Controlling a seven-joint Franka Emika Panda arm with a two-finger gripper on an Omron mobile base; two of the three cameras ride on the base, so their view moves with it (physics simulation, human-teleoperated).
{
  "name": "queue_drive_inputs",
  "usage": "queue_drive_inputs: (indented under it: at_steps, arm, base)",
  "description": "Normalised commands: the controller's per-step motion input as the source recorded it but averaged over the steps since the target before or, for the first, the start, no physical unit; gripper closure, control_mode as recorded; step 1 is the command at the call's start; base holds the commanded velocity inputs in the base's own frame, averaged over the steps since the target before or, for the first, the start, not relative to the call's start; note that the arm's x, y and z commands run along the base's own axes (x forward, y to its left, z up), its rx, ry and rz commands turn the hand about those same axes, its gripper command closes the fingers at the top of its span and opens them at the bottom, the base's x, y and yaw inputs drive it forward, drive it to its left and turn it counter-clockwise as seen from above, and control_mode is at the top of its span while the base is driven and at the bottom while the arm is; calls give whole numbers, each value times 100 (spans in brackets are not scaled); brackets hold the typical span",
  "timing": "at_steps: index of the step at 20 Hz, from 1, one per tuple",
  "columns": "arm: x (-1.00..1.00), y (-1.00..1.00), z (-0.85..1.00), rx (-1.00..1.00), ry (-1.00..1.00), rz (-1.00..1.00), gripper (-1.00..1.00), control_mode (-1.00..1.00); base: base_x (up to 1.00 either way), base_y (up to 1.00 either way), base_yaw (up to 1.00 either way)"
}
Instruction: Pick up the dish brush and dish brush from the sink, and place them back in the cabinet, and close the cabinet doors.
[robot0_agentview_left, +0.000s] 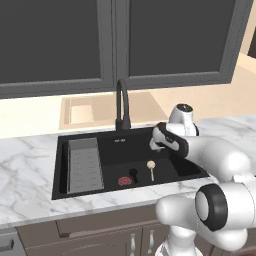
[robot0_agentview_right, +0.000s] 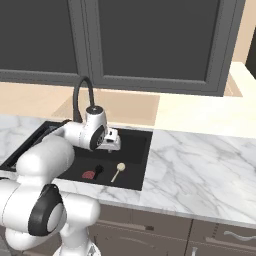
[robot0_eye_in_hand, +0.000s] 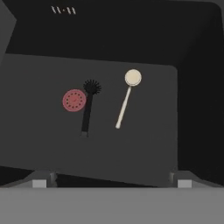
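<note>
Two dish brushes lie on the floor of the black sink (robot0_agentview_left: 187, 170). The black one (robot0_eye_in_hand: 87, 109) has its bristly head beside the red drain (robot0_eye_in_hand: 74, 100). To its right lies the cream one (robot0_eye_in_hand: 126, 98), round head at the far end. Both also show from the base, the black brush (robot0_agentview_left: 133, 174) (robot0_agentview_right: 98, 171) and the cream brush (robot0_agentview_left: 151, 167) (robot0_agentview_right: 119, 170). My gripper (robot0_eye_in_hand: 111, 181) (robot0_agentview_left: 154, 145) (robot0_agentview_right: 115, 145) hangs open above the basin, looking down on both brushes and touching neither. The cabinet and its doors are in view.
A grey ribbed rack (robot0_agentview_left: 85, 165) fills the sink's left part. The black arched faucet (robot0_agentview_left: 122, 105) stands behind the basin. Dark handleless wall cabinets (robot0_agentview_left: 175, 40) hang overhead. Marble counter (robot0_agentview_right: 200, 165) runs on both sides, with drawer fronts (robot0_agentview_right: 225, 235) below.
</note>
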Motion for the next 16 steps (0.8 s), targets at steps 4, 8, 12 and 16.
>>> queue_drive_inputs:
  at_steps: [4,8,12,16]
  arm:
    - [5,-12,-24,-1,0,-5,-100,-100]
    - [2,-12,-24,-1,0,-6,-100,-100]
    - [3,-11,-22,0,0,-5,-100,-100]
    - [11,-5,-20,0,1,-5,-100,-100]
  base:
    - [0,0,0]
    - [0,0,0]
    - [0,0,0]
    - [0,0,0]
